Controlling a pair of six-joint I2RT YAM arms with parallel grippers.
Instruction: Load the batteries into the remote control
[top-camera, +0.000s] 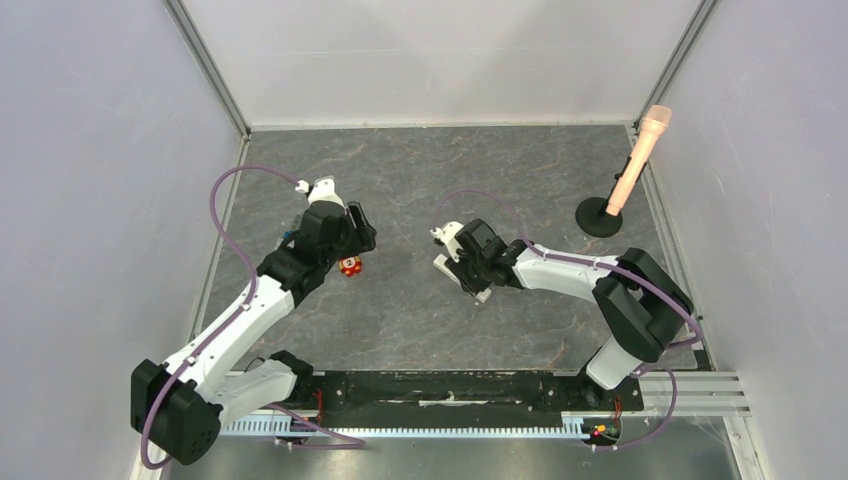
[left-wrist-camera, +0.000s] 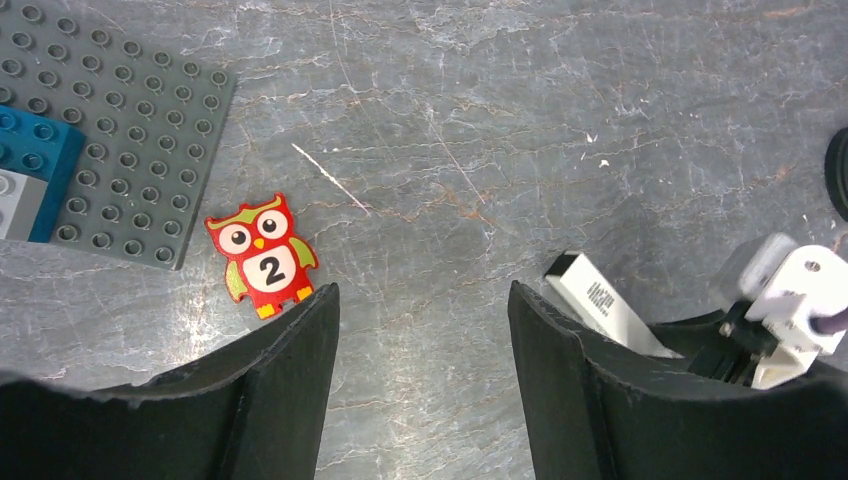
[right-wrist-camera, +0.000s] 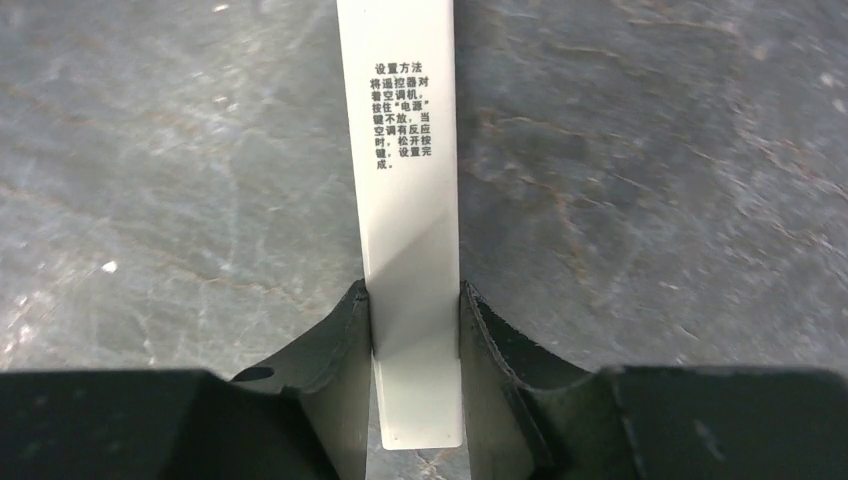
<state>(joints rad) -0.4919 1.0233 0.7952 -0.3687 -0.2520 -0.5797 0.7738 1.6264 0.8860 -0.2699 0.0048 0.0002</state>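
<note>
gripping the remote control (right-wrist-camera: 405, 180) by its narrow edges near one end, your right gripper (right-wrist-camera: 414, 300) may let this slim, flat white bar with printed text pivot or slip toward the grey table (right-wrist-camera: 650, 150), while your left gripper (left-wrist-camera: 423, 310) hangs spread and empty near the owl toy (left-wrist-camera: 262, 257); no batteries show.

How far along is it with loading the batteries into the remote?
Nearly done. Done: batteries loaded and the remote closed. In hand: the right gripper clamps the remote control by its long edges. Left: no batteries show in any view, and the left gripper hangs open near the owl toy, so only setting the remote down remains.
</note>
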